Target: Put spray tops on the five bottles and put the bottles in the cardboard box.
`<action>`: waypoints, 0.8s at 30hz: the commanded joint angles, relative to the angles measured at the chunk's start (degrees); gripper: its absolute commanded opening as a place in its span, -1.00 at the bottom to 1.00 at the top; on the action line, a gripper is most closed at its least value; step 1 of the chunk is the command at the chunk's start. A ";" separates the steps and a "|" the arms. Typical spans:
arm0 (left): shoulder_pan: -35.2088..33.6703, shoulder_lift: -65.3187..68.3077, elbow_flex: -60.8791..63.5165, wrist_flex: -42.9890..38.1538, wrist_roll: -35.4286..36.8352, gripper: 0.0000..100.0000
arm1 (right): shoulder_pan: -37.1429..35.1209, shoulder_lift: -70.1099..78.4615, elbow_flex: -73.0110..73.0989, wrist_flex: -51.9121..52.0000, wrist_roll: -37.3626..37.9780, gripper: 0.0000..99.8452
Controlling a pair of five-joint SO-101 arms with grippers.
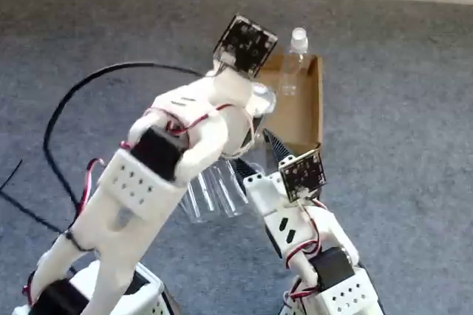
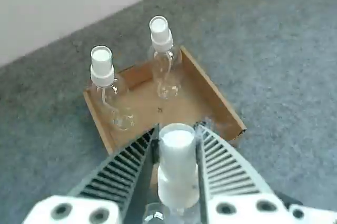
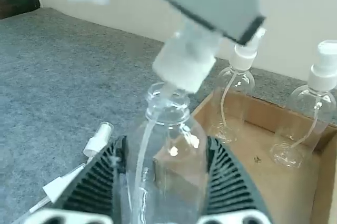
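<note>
Two capped bottles (image 2: 109,95) stand in the cardboard box (image 2: 217,97), at 1 o'clock from the open bottle (image 3: 167,129). We find the right gripper (image 3: 166,153) jaws holding that bottle, the left gripper (image 2: 177,132) jaws holding a spray top (image 2: 178,174) tilted over its neck. Pressed crooked, it may jam.

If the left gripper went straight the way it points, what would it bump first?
Most likely the bottle held in the right gripper: the left gripper's spray top sits just over its neck, tube already inside.
</note>
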 commanded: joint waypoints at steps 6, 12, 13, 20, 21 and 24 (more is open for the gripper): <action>1.10 -7.78 5.85 -1.05 -0.79 -0.66 | 1.54 -0.48 -0.48 -1.45 -0.53 -0.99; -0.75 -8.13 0.66 -1.58 -0.79 -0.66 | 1.54 -0.48 -0.48 -1.45 -0.53 -0.99; -1.71 -7.96 -0.40 -1.58 -0.79 -0.66 | 1.54 -0.48 -0.48 -1.45 -0.53 -0.99; -5.76 -7.69 -0.75 -1.58 -1.14 -0.66 | 1.63 -0.48 -0.48 -1.45 -0.53 -0.99; -5.67 -7.78 0.04 -1.67 -2.11 -0.66 | 1.63 -0.48 -0.48 -1.45 -0.53 -0.99; -5.32 -7.78 4.53 -2.02 -4.22 -0.71 | 1.63 -0.48 -0.48 -1.45 -0.53 -0.99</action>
